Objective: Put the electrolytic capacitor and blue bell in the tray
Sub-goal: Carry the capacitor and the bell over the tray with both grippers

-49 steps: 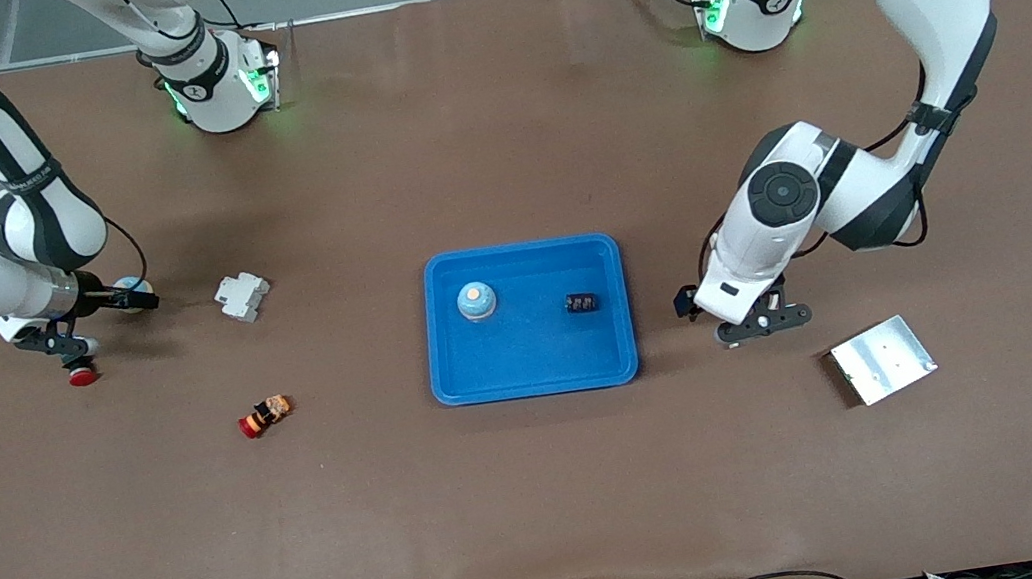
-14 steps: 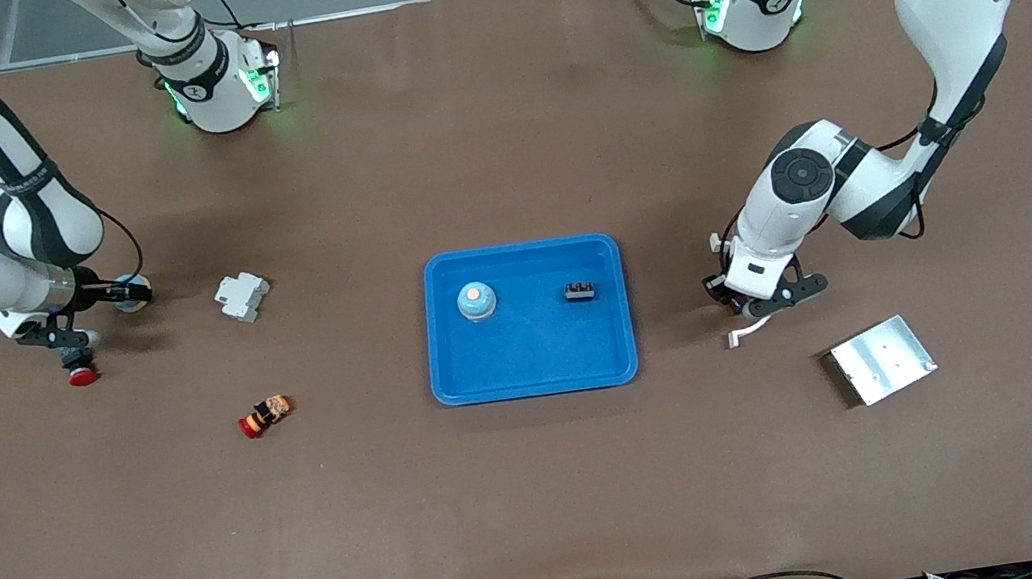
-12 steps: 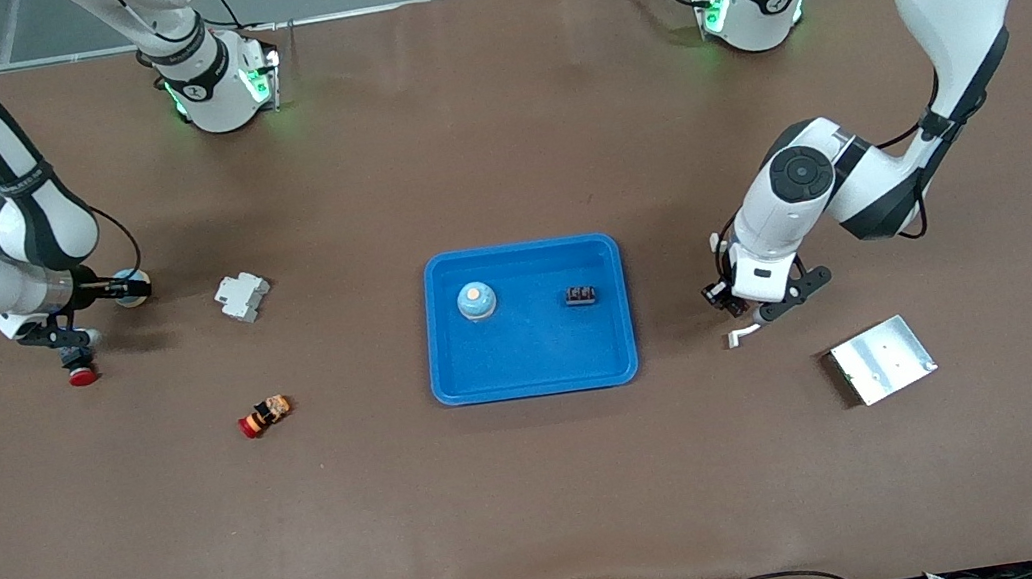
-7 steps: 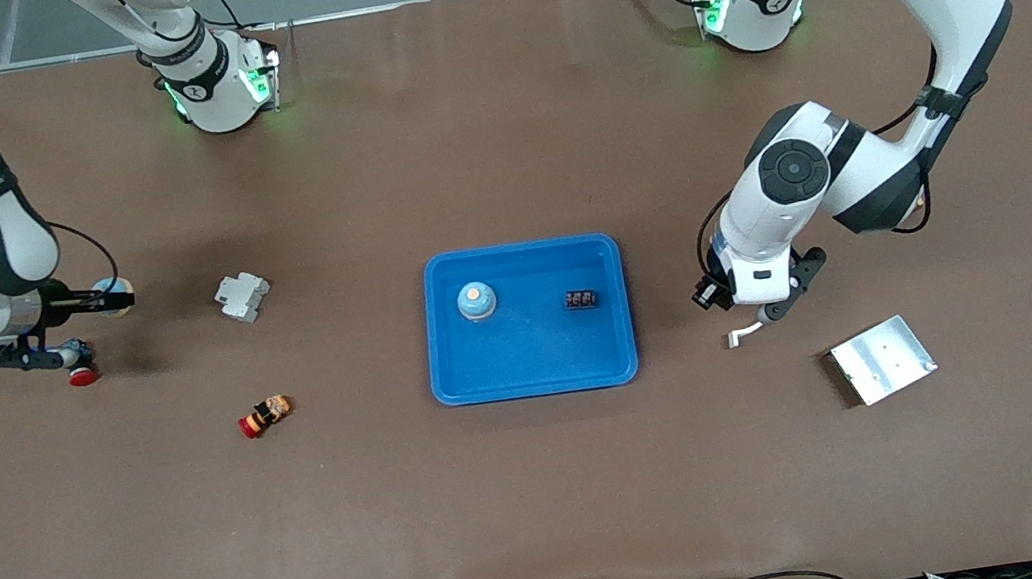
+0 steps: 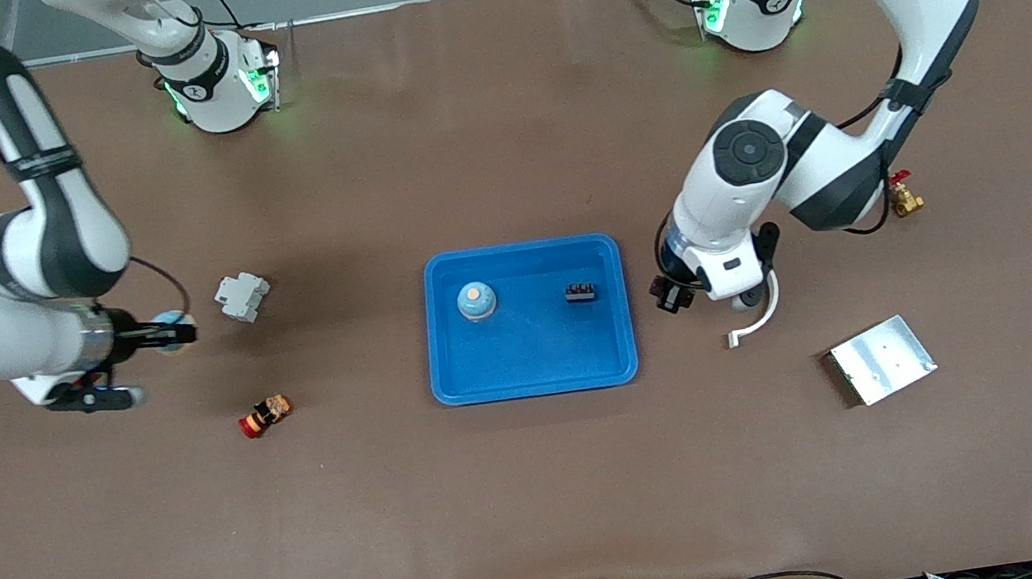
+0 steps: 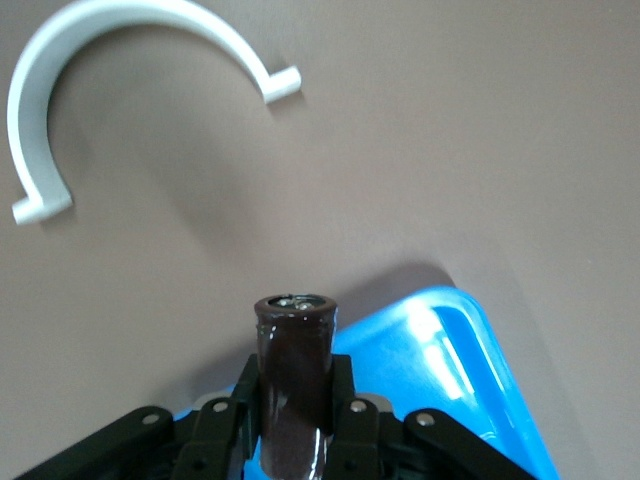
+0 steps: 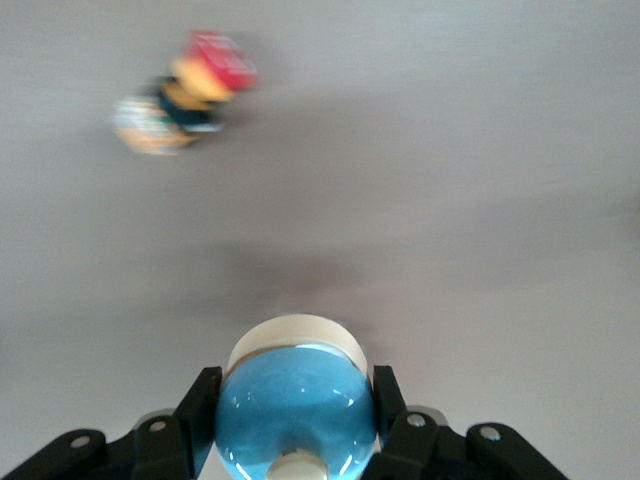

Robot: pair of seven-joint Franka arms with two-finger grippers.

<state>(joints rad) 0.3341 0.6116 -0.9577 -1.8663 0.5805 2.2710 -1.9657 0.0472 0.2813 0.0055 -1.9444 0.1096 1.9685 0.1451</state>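
The bright-blue tray (image 5: 535, 368) lies mid-table. In it sit a blue bell with an orange top (image 5: 476, 301) and a small black part (image 5: 581, 293). My left gripper (image 5: 665, 294) is shut on a dark electrolytic capacitor (image 6: 295, 385) just outside the tray's rim (image 6: 450, 365) at the left arm's end. My left gripper (image 6: 295, 370) holds the capacitor by its sides. My right gripper (image 5: 169, 334) is shut on another blue bell (image 7: 295, 415) above bare table, toward the right arm's end. The jaws of my right gripper (image 7: 295, 405) clasp the bell's sides.
A white curved hook (image 5: 753, 322) and a silver plate (image 5: 882, 359) lie near the left gripper, and the hook also shows in the left wrist view (image 6: 120, 90). A brass valve (image 5: 903, 198) sits by the left arm. A white block (image 5: 241, 296) and a red-orange part (image 5: 264, 415) lie near the right gripper.
My right gripper has risen with the blue bell and moved toward the tray. My left gripper has moved with the capacitor from over the white hook to the tray's edge.
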